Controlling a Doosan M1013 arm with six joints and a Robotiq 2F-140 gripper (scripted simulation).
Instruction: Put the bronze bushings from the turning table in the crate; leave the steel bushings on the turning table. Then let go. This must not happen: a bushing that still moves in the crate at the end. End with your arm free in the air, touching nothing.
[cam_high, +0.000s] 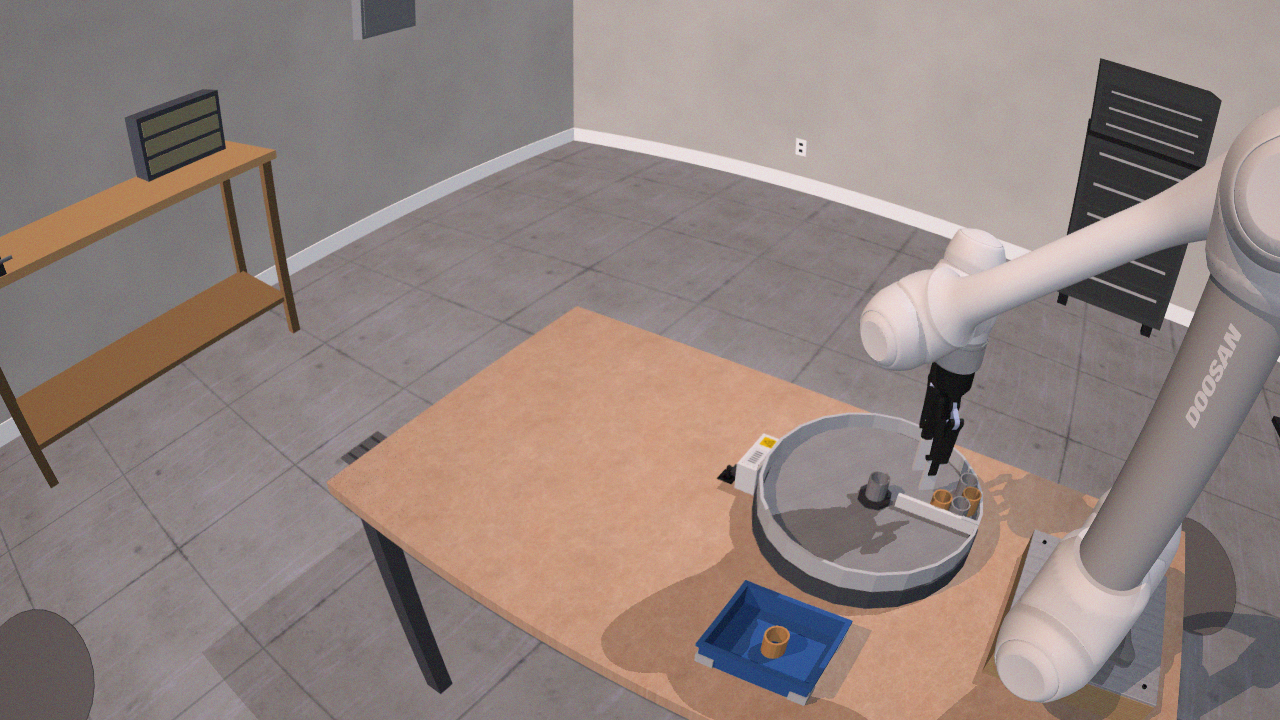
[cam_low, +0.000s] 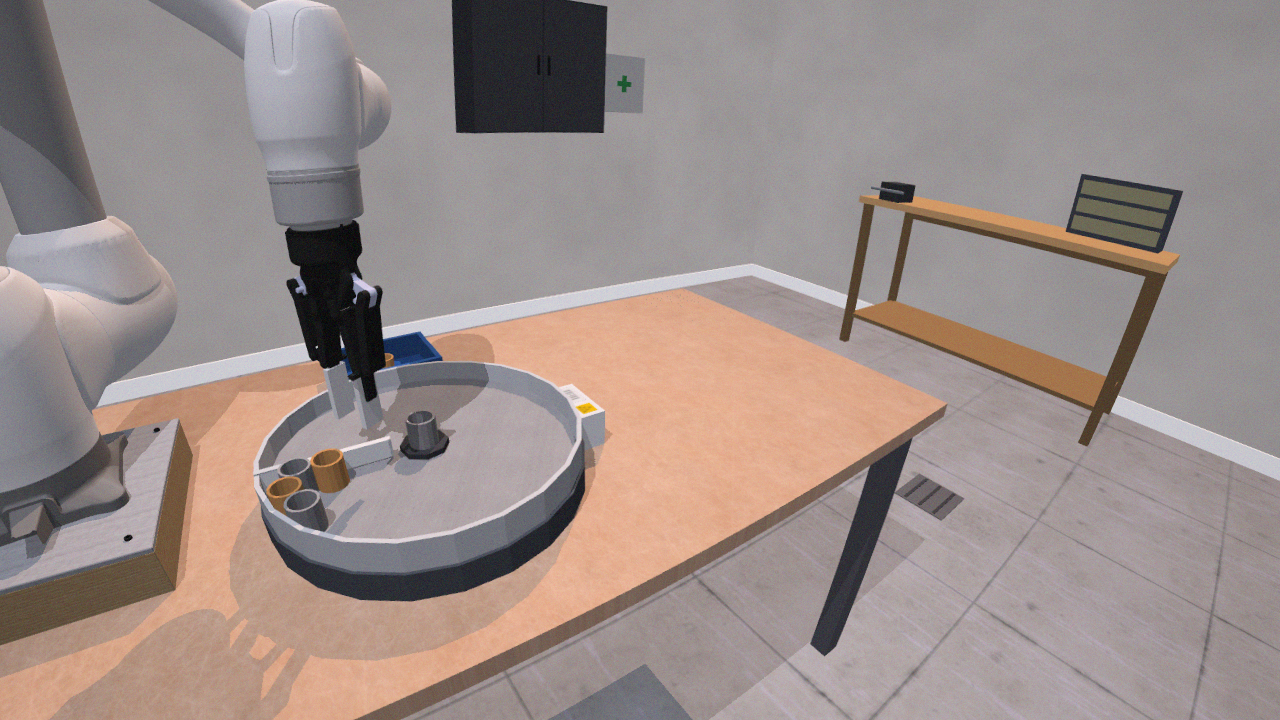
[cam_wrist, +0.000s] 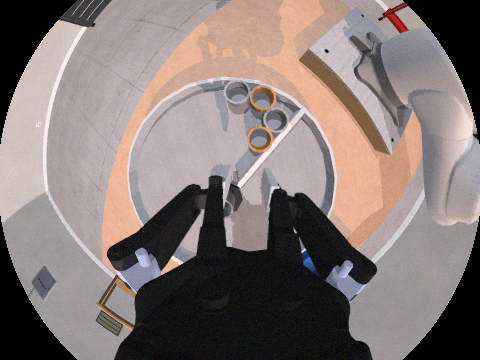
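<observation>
My gripper (cam_high: 925, 471) (cam_low: 354, 411) (cam_wrist: 246, 176) is partly open with nothing between its fingers. It hangs above the turning table (cam_high: 859, 568) (cam_low: 429, 557), between the hub and the bushings. A bronze bushing (cam_high: 941, 501) (cam_low: 330, 472) (cam_wrist: 260, 150) stands upright near the divider bar. Another bronze bushing (cam_high: 972, 496) (cam_low: 284, 492) stands by the rim. Two steel bushings stand close among them, one steel bushing (cam_low: 306, 513) by the rim and one steel bushing (cam_low: 295, 471) by the bar. The blue crate (cam_high: 751, 668) (cam_low: 416, 345) holds one upright bronze bushing (cam_high: 775, 643) (cam_low: 388, 360).
The divider bar (cam_high: 930, 514) (cam_low: 366, 450) (cam_wrist: 271, 148) runs from near the centre to the rim. A grey cylinder (cam_high: 878, 486) (cam_low: 420, 433) stands on the dark central hub. A white box (cam_high: 750, 467) (cam_low: 587, 416) sits against the turning table's outside.
</observation>
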